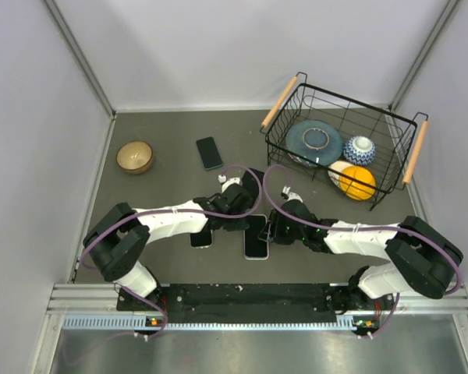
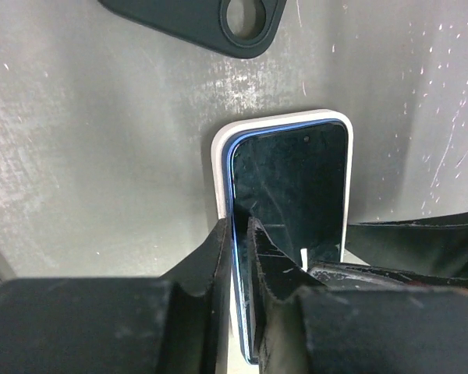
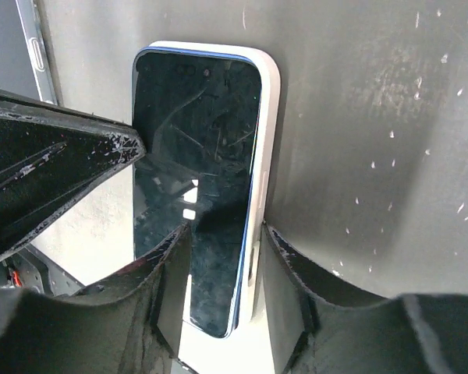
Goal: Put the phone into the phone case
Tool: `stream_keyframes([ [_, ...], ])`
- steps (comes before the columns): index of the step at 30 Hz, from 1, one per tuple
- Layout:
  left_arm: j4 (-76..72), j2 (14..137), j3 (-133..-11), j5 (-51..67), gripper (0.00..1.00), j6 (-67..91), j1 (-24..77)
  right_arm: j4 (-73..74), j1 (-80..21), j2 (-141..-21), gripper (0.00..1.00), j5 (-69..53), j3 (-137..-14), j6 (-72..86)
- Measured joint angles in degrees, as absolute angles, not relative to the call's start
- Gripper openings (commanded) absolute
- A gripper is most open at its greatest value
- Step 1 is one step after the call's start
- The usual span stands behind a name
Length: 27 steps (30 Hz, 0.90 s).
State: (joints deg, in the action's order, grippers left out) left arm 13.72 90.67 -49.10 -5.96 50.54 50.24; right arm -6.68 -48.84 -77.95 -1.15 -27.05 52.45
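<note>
Grey table (image 1: 164,195), top view: phone (image 1: 256,241) lies flat at near centre, long axis near-to-far. The left gripper (image 1: 238,216) is at its left edge and the right gripper (image 1: 272,228) at its right, equally close.

Left wrist view: phone sits in a white case (image 2: 216,167), left side seemingly proud; fingers pinch that blue edge.

Right wrist view: fingers straddle the right long edge, one on glass, one outside the case, not yet clamping.

I judge the left edge needs seating.
</note>
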Motion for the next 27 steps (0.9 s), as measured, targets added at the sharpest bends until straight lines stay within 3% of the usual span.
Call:
stream_keyframes([
  [8, 7.8, 89.3, -45.1, -3.3, 0.06, 49.3, 48.8, -10.0, -47.3, -79.6, 0.36, -3.4, -26.6, 51.4],
  [13, 7.0, 88.9, -44.3, -2.9, 0.22, 49.9, 48.6, -13.5, -47.0, -79.3, 0.4, -4.1, -24.8, 51.6],
  [17, 7.2, 88.6, -44.2, -2.6, 0.27, 50.3, 48.7, -15.4, -47.0, -78.7, 0.44, -4.0, -23.6, 51.7],
  [27, 11.6, 86.4, -44.1, -0.2, 0.23, 50.6, 50.1, -17.4, -47.1, -76.2, 0.52, -3.8, -20.9, 52.1],
])
